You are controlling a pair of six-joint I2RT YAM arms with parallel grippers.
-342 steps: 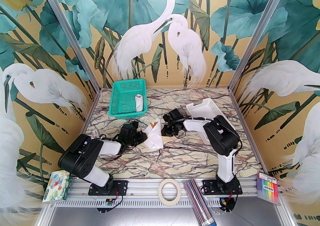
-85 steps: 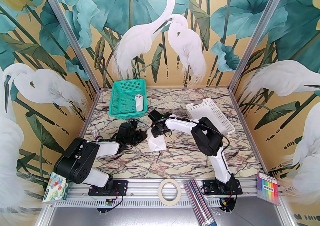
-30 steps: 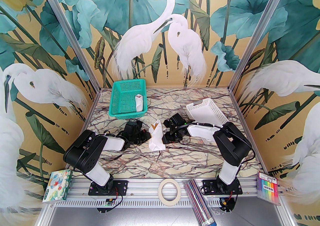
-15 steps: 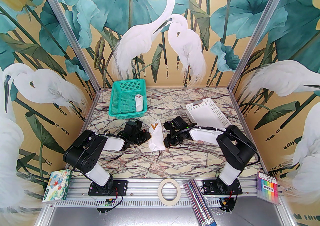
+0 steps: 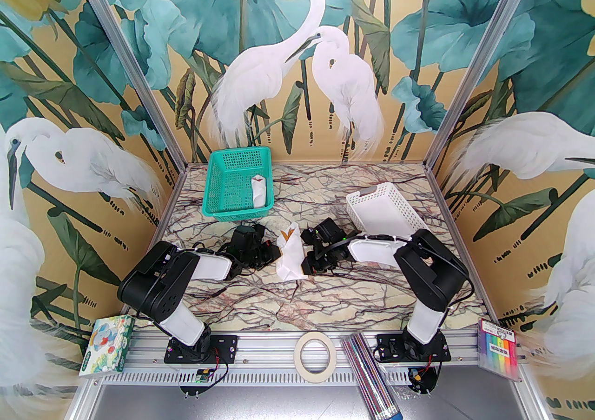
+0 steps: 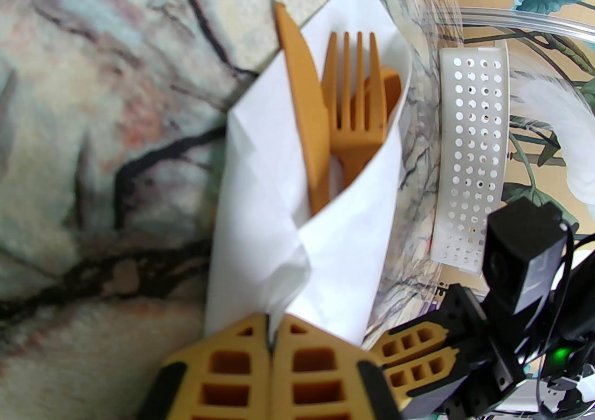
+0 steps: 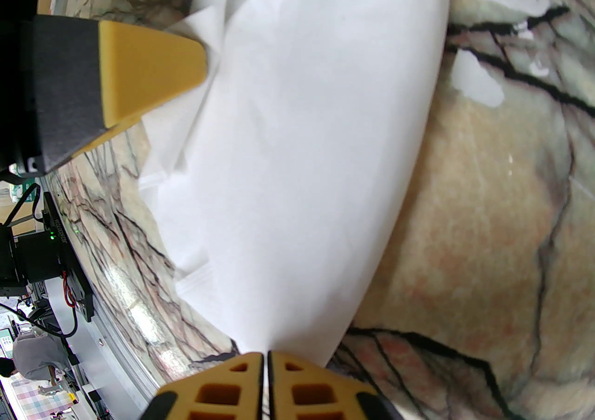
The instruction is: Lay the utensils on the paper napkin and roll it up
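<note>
Now the thin white square paper napkin (image 5: 290,260) lies mid-table on the veined marble tabletop (image 5: 325,311), between the two arms, already folded into a loose cone. The three slim orange-brown plastic utensils (image 5: 288,234) sit inside it. In the left wrist view the knife (image 6: 302,97), the fork (image 6: 355,102) and, behind them, the spoon (image 6: 390,83) poke out of the open far end.

The left gripper (image 6: 270,323) is closed, its orange fingers pressed together. A fold at the napkin's near end runs into the seam between them, so it appears pinched there. The right gripper (image 7: 267,357) is likewise clamped on the paper's right-hand edge, where the sheet disappears between its pads.

Placing looks finished and rolling is the step in hand, since the wrap is loose rather than a tight roll. The next move probably calls for the right gripper to carry its edge across the utensils while the left anchors the near end. The pull should be gentle, because paper this thin tears easily and the utensils could slide out of the open end.
</note>
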